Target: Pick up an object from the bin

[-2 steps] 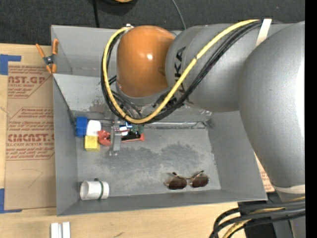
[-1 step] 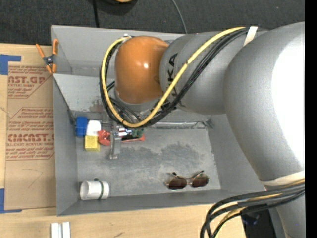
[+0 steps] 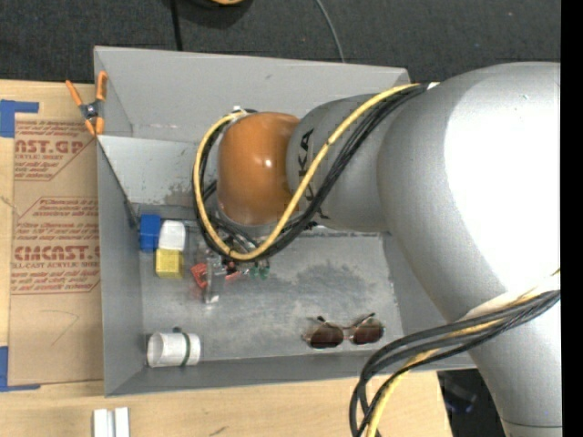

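My gripper (image 3: 212,286) pokes out below the orange dome, low over the bin floor at left of centre. A small red thing (image 3: 199,273) lies right against it on its left side; whether it is gripped I cannot tell. Just left of that stands a cluster of blocks: a blue one (image 3: 148,233), a white one (image 3: 171,235) and a yellow one (image 3: 168,262). A small green thing (image 3: 261,269) lies to the gripper's right, partly under the cables.
A white cylinder (image 3: 173,348) lies on its side near the front left corner. A pair of brown-lensed sunglasses (image 3: 344,332) rests near the front wall at centre right. The arm and its dome cover the bin's back and right parts.
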You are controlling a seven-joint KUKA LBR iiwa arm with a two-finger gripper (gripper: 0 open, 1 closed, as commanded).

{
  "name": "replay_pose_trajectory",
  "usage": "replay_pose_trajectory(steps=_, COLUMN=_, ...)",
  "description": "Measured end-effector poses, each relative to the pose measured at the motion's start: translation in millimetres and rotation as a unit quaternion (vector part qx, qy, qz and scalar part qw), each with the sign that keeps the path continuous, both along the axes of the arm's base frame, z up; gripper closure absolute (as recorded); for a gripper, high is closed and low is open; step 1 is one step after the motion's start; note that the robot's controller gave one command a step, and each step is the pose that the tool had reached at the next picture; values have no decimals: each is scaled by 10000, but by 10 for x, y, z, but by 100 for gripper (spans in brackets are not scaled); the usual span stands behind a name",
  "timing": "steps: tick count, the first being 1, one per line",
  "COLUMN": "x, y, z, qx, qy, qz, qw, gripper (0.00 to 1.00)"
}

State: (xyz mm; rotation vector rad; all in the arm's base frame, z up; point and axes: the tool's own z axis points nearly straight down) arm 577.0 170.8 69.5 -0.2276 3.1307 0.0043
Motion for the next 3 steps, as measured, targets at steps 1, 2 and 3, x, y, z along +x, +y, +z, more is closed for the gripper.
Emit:
replay_pose_trajectory(steps=1, x=0, y=0, z=0, qx=1, qy=1, qz=-1, qw=10000, gripper=100)
replay_pose_trajectory(steps=2, x=34, y=82, z=22, qx=-9, qy=9, qz=-28, qw=10000, gripper=100)
replay_pose_trajectory(steps=3, x=45, y=170, z=1882, qx=15, qy=-48, qz=13, qw=10000, gripper=100)
